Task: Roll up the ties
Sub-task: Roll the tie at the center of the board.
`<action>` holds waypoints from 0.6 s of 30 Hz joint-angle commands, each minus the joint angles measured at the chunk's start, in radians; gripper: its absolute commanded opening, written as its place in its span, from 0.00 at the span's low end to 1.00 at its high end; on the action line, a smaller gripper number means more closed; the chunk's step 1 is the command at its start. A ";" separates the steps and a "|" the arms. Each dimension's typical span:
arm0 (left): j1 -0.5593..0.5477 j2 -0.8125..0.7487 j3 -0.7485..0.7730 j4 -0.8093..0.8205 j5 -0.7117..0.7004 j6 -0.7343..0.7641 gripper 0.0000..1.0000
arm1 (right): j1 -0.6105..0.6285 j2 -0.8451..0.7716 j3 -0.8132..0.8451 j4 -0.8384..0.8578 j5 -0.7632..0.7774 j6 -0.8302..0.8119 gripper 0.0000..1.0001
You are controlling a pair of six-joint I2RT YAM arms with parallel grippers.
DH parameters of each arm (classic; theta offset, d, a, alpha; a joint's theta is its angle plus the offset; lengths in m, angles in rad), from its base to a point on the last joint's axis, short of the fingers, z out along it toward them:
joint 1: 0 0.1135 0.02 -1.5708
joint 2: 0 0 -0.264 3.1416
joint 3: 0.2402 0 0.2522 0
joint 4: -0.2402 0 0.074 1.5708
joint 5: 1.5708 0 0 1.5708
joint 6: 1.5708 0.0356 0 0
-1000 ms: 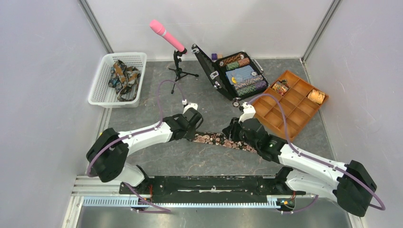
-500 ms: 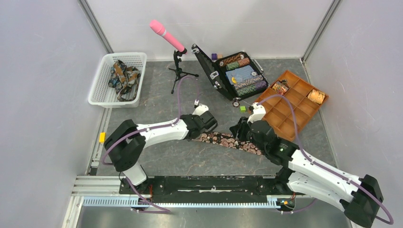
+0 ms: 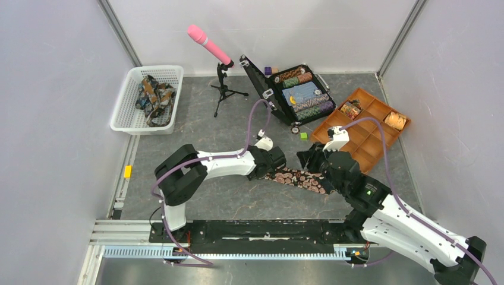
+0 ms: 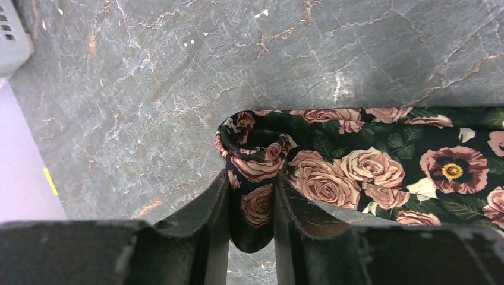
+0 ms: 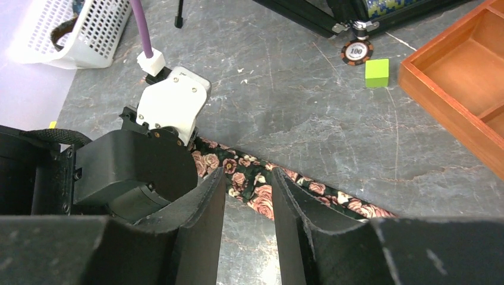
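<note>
A dark tie with pink roses [image 3: 300,179] lies as a strip on the grey table. Its left end is rolled into a small coil [image 4: 255,151]. My left gripper [image 4: 252,196] is shut on that coil, one finger on each side, and the flat strip [image 4: 380,160] runs off to the right. In the top view the left gripper [image 3: 277,164] sits at the strip's left end. My right gripper [image 5: 248,175] hangs open well above the strip [image 5: 297,178], right beside the left wrist [image 5: 142,172], with only table and tie showing between its fingers. From above, the right gripper [image 3: 310,161] is over the strip's middle.
A white basket [image 3: 128,127] at the back left holds loose ties [image 3: 153,95]. An orange compartment tray [image 3: 362,136] at the right holds rolled ties [image 3: 350,108]. An open chip case [image 3: 300,95], a pink microphone on a tripod [image 3: 209,44] and a green cube [image 5: 377,72] stand behind.
Both arms have moved right. The left gripper has turned but barely shifted. The right gripper has shifted right and back.
</note>
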 commanded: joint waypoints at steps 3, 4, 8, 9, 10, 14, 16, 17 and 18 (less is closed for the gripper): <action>-0.021 0.079 0.069 -0.046 -0.032 -0.024 0.33 | -0.003 -0.018 0.020 -0.026 0.042 -0.007 0.41; -0.024 0.083 0.075 -0.047 -0.027 -0.025 0.34 | -0.002 -0.020 0.018 -0.029 0.042 -0.006 0.41; -0.026 0.081 0.083 -0.047 -0.005 -0.027 0.40 | -0.002 -0.020 0.013 -0.031 0.046 -0.007 0.41; -0.026 0.079 0.086 -0.047 0.002 -0.026 0.41 | -0.003 -0.019 0.012 -0.031 0.047 -0.009 0.41; -0.027 0.076 0.089 -0.046 0.010 -0.027 0.42 | -0.003 -0.017 0.013 -0.031 0.047 -0.010 0.42; -0.029 0.067 0.103 -0.046 0.039 -0.029 0.44 | -0.003 -0.009 0.014 -0.032 0.045 -0.010 0.42; -0.030 0.063 0.111 -0.047 0.049 -0.027 0.44 | -0.003 -0.008 0.012 -0.032 0.046 -0.008 0.42; -0.029 0.061 0.114 -0.047 0.055 -0.025 0.45 | -0.002 -0.009 0.011 -0.031 0.046 -0.008 0.42; -0.030 0.058 0.117 -0.047 0.059 -0.024 0.45 | -0.003 -0.009 0.009 -0.032 0.045 -0.008 0.43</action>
